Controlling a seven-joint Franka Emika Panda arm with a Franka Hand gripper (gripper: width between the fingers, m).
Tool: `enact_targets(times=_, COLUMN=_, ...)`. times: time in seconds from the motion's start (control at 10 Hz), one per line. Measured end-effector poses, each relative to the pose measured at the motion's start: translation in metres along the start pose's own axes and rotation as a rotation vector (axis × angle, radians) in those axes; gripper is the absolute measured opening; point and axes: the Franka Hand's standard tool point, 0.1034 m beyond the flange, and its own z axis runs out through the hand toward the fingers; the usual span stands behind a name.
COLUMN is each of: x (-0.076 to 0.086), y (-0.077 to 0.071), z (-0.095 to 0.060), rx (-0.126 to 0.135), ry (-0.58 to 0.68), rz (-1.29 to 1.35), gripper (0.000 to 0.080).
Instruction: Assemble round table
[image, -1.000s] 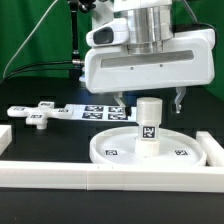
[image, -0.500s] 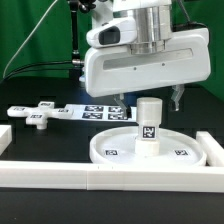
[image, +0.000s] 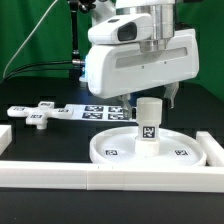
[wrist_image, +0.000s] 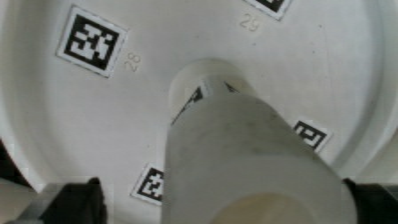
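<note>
Right now the leg (image: 148, 128) stands upright at the middle of the disc (image: 108, 152), the claw (image: 150, 100) spread wide either side of its top; the cross foot (image: 35, 113) lies well apart from the disc.

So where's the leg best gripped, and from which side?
Probably the leg by its bare upper section, from straight above. It stands upright in the middle of the disc, whose raised rim hinders a low sideways approach; its round sides are free.

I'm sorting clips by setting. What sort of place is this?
Probably a robotics lab bench: a green backdrop, a marker board of printed tags on the black table, and white border rails fencing the work area.
</note>
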Motion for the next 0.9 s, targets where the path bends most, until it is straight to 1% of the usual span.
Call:
enact_targets(times=0.4, x=-0.002, y=0.002, z=0.001, rx=-0.006, ry=-0.008, rz=-0.249, gripper=0.0649)
enact_targets(times=0.5, x=-0.002, y=0.0, z=0.004, rx=-0.03, ry=0.004, rz=-0.326, gripper=0.0649)
enact_targets(times=0.6, x=-0.004, y=-0.01, z=0.011, rx=-0.046, ry=0.009, rz=-0.399, gripper=0.0649)
enact_targets(times=0.7, x=-0.002, y=-0.015, z=0.012, rx=-0.046, ry=0.003, rz=-0.439, gripper=0.0649)
enact_targets(times=0.9, x=-0.003, y=-0.013, z=0.011, rx=-0.059, ry=-0.01, rz=-0.587, gripper=0.0649)
